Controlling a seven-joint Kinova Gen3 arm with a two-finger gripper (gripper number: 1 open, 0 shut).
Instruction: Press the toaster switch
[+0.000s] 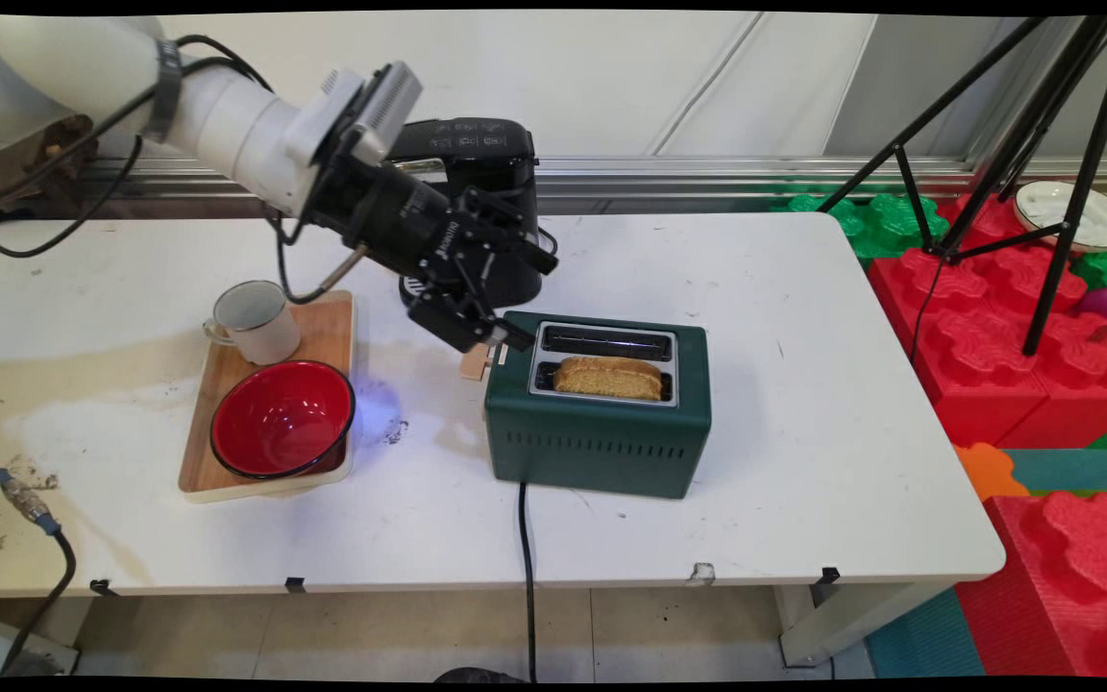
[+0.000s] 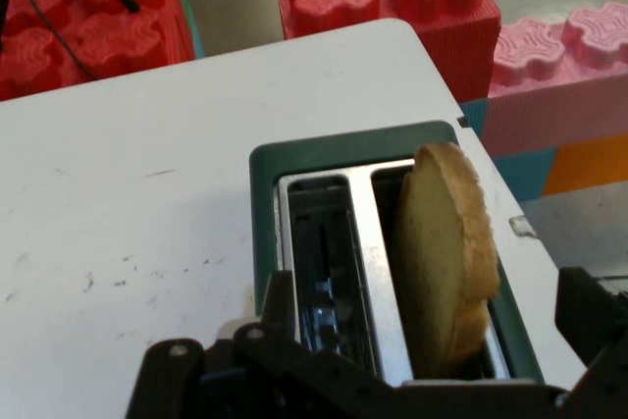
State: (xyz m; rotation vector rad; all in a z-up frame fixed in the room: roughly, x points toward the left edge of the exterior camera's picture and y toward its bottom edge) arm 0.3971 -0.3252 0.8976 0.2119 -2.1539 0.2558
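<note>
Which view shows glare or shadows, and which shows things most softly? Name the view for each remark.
Main view: soft highlights sit on the red bowl, and the green toaster casts a faint shadow on the white table. Hand view: the bread slice in the toaster's slot looks slightly soft, and the gripper linkage at the bottom edge is dark, with little detail.

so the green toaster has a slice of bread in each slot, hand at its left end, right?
Not quite. The green toaster holds one slice of bread, in the near slot; the far slot is empty, as the main and hand views both show. The hand is at its left end.
</note>
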